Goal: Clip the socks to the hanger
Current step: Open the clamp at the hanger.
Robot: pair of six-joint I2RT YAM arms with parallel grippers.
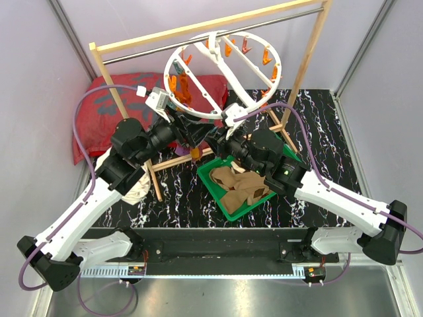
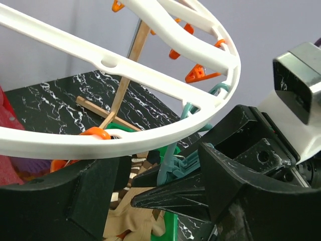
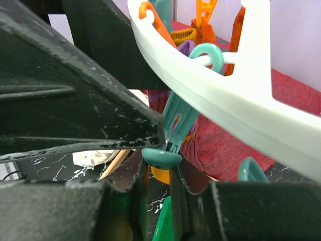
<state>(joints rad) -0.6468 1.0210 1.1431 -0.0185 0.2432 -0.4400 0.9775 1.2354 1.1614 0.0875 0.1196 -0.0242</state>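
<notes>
Hanger [image 2: 160, 81] hangs off the rack bar [image 1: 152, 49], near rim tipped toward me. One purple striped sock [image 1: 182, 89] is clipped on; the other socks [image 1: 241, 188] lie heaped in the green tray [image 1: 211, 191] just below. My right gripper [image 3: 164, 150] pinches a teal clip [image 3: 175, 123] on that rim, likely to spread its mouth. My left gripper [image 1: 188, 135] sits alongside, fingers apart, nothing visible between them.

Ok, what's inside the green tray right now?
Brown and tan socks lie bunched inside the green tray. The right arm hangs over the tray's far corner, so anything lying in that part is hidden.
</notes>
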